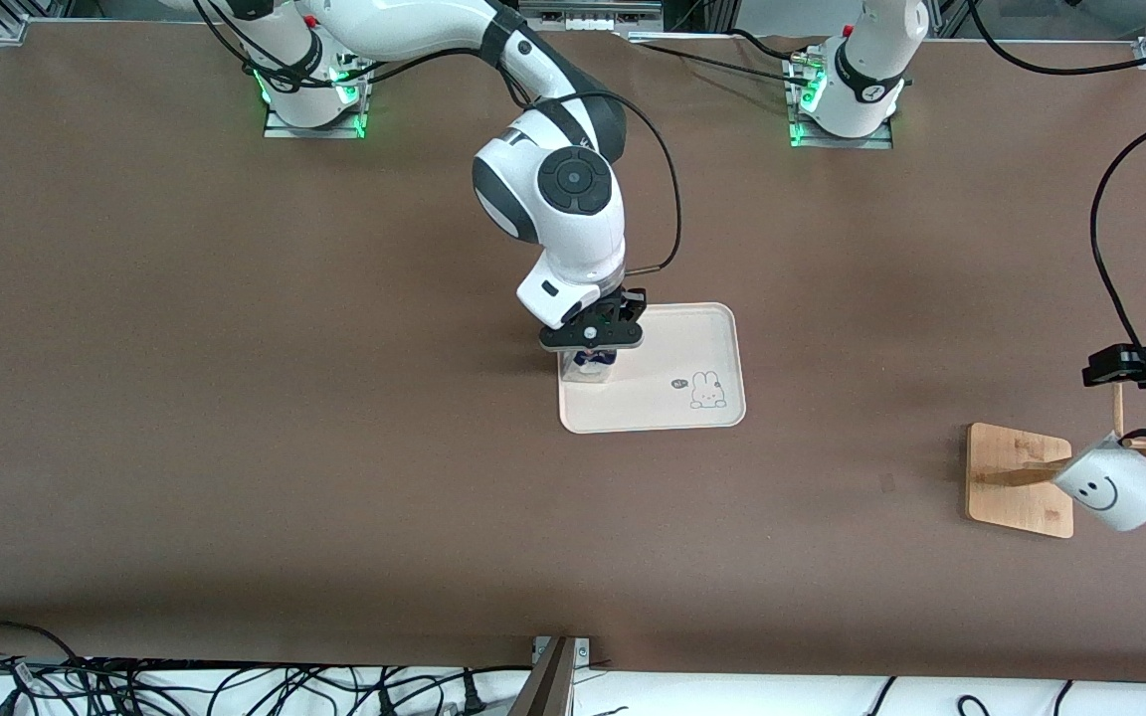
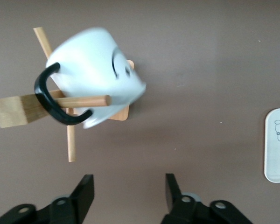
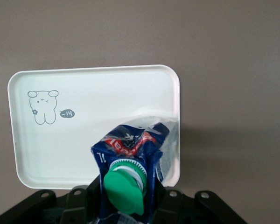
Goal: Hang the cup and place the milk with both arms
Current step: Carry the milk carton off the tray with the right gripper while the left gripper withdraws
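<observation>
The white cup (image 1: 1115, 487) with a smiley face hangs tilted by its black handle on a peg of the wooden rack (image 1: 1019, 479). It also shows in the left wrist view (image 2: 95, 70), with the handle (image 2: 49, 100) looped over the peg. My left gripper (image 1: 1125, 366) (image 2: 128, 191) is open and empty, up beside the rack. My right gripper (image 1: 591, 336) (image 3: 128, 203) is closing on the top of the blue milk carton (image 1: 588, 366) (image 3: 133, 149) with a green cap (image 3: 126, 186), at the corner of the white tray (image 1: 692, 338) (image 3: 84, 140).
The tray has a bunny drawing (image 1: 704, 390) and lies mid-table. Its edge also shows in the left wrist view (image 2: 277, 144). The rack stands near the left arm's end of the table. Cables lie along the table edge nearest the front camera.
</observation>
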